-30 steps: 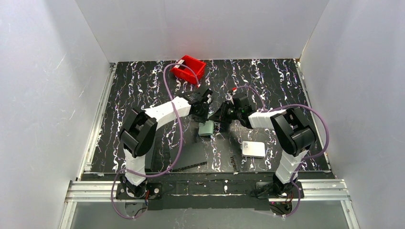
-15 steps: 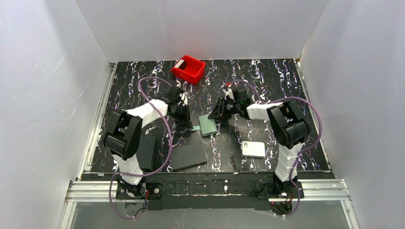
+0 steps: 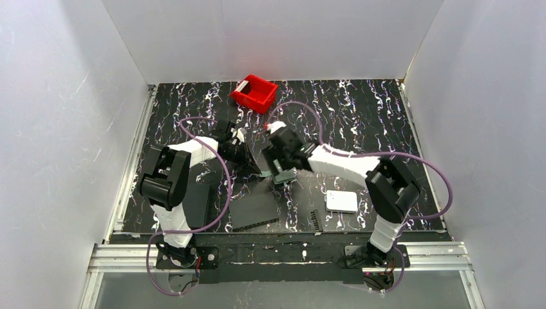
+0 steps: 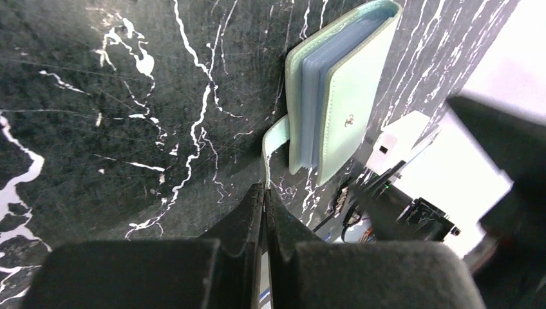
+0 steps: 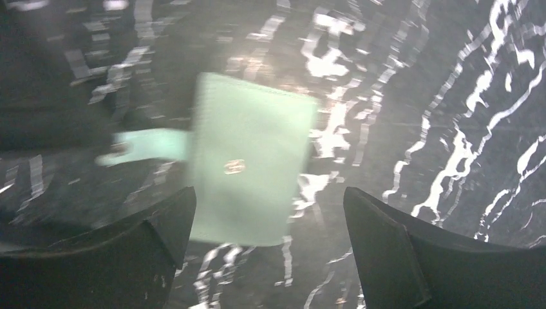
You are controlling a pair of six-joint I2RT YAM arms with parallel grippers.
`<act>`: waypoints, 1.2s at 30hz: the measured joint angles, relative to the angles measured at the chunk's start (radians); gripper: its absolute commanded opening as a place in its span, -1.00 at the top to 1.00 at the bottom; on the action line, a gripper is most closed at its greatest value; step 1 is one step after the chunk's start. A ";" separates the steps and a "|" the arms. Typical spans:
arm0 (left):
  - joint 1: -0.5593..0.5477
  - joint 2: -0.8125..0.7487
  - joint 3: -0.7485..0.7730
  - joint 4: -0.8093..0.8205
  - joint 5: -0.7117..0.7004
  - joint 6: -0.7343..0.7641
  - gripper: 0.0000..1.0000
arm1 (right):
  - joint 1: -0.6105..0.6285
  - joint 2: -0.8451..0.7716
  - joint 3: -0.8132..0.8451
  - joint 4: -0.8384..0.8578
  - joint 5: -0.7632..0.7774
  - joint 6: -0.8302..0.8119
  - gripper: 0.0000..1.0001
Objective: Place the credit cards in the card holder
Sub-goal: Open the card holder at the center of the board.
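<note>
Top external, asks the first: where is the card holder [image 3: 283, 171]?
— Closed, pale green, flat on the dark marbled worktop [image 3: 360, 122], mid-scene between both arms.
— And the grippers?
— The left gripper [image 4: 264, 193], closed tight, pinches the holder's strap from the left. The right gripper [image 5: 269, 196] hangs just above the holder, spread wide, holding nothing.

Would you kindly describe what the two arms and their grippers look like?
Both the left arm and the right arm have white links between bulky black joint housings, each trailed by a looping purple cable. The left gripper and right gripper have matte black, wedge-shaped fingers.
</note>
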 measured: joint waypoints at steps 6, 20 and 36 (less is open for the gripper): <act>0.011 0.000 -0.005 0.014 0.028 -0.019 1.00 | 0.218 -0.004 0.000 0.052 0.192 -0.051 -0.82; 0.016 0.015 -0.006 0.021 0.047 -0.029 1.00 | 0.246 0.119 0.004 0.056 0.443 -0.084 -0.34; 0.017 0.016 0.017 -0.064 0.016 0.048 1.00 | -0.142 -0.101 -0.145 0.178 -0.077 0.051 -0.16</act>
